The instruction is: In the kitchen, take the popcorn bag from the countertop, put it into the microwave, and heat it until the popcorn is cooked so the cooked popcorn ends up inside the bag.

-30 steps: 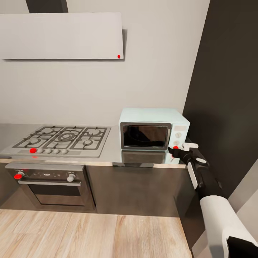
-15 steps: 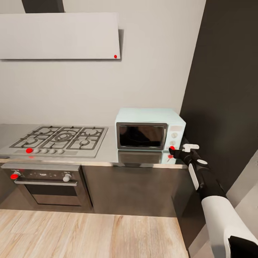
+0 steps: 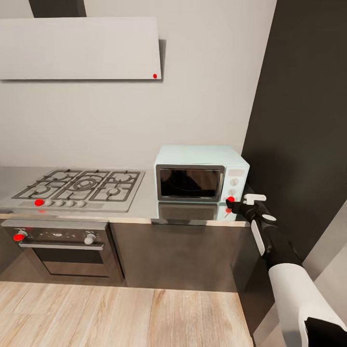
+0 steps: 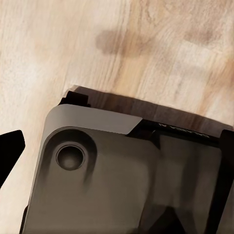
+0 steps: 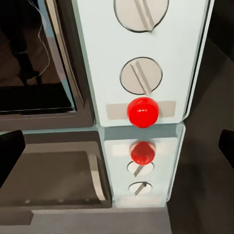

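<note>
I have the microwave (image 3: 202, 174) sitting on the countertop (image 3: 144, 207) at its right end, against the wall, its dark glass door closed. My right gripper (image 3: 230, 205) is stretched out just in front of the lower right corner of the control panel, its tip at the red dot (image 3: 231, 198) below the two knobs. In the right wrist view that red dot (image 5: 143, 111) sits squarely ahead, between my two dark fingertips (image 5: 10, 151), which show at opposite edges of the frame, spread wide and holding nothing. The dot's reflection glows on the shiny countertop (image 5: 83, 214) beneath it, along with the mirrored knobs. I cannot tell whether a fingertip touches the panel.

My left gripper (image 4: 9, 153) looks down on a dark grey part of the robot over wooden floor (image 4: 146, 44); whether it is spread or clenched I cannot tell.

To the left, a gas hob (image 3: 79, 188) lies on the worktop above a built-in oven (image 3: 62, 250).
</note>
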### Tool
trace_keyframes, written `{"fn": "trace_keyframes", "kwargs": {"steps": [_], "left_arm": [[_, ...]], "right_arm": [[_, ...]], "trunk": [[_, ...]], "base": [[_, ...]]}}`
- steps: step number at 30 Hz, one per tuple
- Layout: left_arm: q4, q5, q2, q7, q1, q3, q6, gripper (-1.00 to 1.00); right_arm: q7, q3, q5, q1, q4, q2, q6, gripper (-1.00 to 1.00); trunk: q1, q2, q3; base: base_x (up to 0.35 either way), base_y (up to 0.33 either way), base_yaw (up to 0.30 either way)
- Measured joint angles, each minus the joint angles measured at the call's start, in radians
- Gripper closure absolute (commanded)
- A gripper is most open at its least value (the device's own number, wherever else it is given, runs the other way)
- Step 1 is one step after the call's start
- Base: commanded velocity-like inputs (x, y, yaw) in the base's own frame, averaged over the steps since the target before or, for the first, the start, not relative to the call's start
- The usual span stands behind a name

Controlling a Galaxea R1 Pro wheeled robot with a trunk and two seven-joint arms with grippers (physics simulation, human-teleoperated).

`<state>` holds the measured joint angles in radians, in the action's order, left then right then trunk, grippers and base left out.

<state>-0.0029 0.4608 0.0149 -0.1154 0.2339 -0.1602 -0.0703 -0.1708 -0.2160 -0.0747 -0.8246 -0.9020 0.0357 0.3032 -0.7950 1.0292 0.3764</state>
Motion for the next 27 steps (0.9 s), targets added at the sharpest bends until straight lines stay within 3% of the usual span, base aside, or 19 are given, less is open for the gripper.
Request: {"fn": "trace_keyframes", "kwargs": {"steps": [19,27], "left_arm": [[0.000,0.002,0.000,0.000,0.000,0.000,0.000,-1.00],[0.000,0.002,0.000,0.000,0.000,0.000,0.000,-1.00]], "right_arm": [[0.001,-0.003,0.005,0.000,0.003,0.011,0.002,-1.00],[0.005,-0.002,0.004,0.000,0.046,0.010,-0.005,-1.00]], "trunk": [[0.000,0.000,0.000],[0.000,0.000,0.000]], "base": [[-0.038,0.000,0.000],[-0.002,0.000,0.000]]}}
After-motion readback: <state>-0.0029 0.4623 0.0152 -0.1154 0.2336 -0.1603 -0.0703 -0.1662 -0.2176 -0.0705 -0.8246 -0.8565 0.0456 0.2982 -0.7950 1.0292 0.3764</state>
